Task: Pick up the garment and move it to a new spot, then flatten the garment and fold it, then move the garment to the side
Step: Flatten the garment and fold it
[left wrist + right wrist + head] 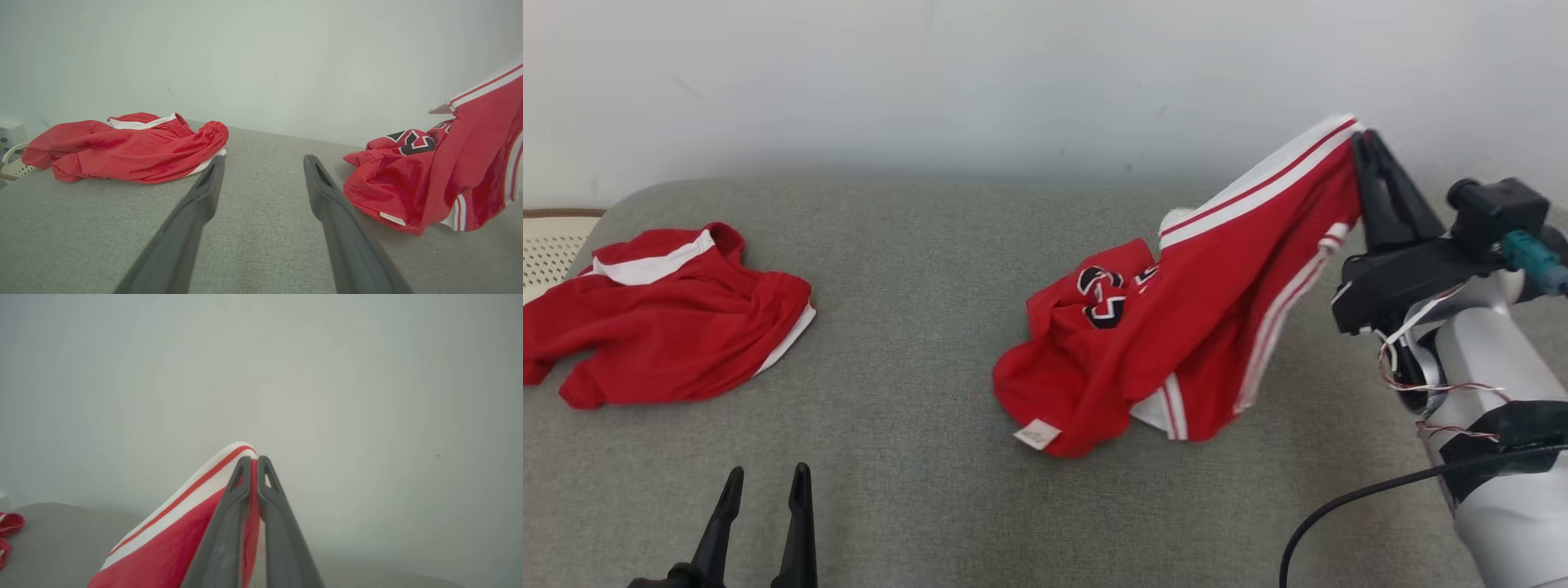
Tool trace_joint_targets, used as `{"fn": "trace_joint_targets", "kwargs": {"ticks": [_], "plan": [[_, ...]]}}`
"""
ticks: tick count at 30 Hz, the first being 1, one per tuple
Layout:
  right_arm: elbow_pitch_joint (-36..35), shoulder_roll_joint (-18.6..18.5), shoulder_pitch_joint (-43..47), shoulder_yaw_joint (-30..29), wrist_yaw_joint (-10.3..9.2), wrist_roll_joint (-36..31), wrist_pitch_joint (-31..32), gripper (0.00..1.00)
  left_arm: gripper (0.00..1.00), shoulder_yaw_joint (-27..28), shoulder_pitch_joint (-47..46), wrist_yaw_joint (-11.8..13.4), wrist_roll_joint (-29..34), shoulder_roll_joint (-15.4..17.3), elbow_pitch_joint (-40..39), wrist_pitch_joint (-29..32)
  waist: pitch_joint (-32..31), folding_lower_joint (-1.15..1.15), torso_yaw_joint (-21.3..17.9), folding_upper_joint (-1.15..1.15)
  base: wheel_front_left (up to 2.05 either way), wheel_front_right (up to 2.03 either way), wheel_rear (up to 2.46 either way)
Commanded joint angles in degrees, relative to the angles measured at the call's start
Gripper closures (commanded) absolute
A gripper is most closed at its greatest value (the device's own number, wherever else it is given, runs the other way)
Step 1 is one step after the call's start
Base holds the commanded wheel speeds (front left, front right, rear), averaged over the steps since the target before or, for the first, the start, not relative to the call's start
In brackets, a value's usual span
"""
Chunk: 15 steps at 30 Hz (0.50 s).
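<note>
Shows step one, pick-up and relocation; right gripper (1364, 140) pinched shut on the striped edge of red jersey (1176, 343), held high at far right, rest trailing on grey cushion (931, 286); left gripper (769, 470) spread, empty, near left; next probably calls for lowering the held edge back down towards the cushion.

The red garment (1192, 327) (white-striped trim, black lettering) slopes up to one raised corner, its lower end crumpled.

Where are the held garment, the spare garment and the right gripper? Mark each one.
held garment (1176, 343): head view, red middle of the cloth.
spare garment (678, 327): head view, red middle, lying at the left.
right gripper (252, 461): right wrist view, between its shut fingertips.
</note>
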Motion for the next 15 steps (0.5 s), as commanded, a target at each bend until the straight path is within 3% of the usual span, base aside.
{"fn": "trace_joint_targets", "kwargs": {"ticks": [1, 9, 15], "plan": [[-0.98, -0.19, 0.07, -0.09, 0.01, -0.59, -0.13, 1.00, 0.00, 0.33, 0.55, -0.30, 0.69, -0.23, 0.06, -0.26, -0.05, 0.00, -0.41, 0.00, 0.00, 0.00, 0.00], [-7.30, 0.00, 7.25, 2.18, 0.00, -1.44, -0.15, 1.00, 0.00, 1.41, 1.15, -1.08, 1.08, -1.08, 0.18, -0.26, 0.51, 0.00, -1.58, 0.00, 0.00, 0.00, 0.00], [-14.17, -0.93, 17.47, 3.11, 0.00, -1.84, -0.12, 1.00, 0.00, 2.20, 1.23, -1.65, 1.60, -1.47, 0.21, -0.26, 1.26, 0.00, -2.90, 0.00, 0.00, 0.00, 0.00]]}}
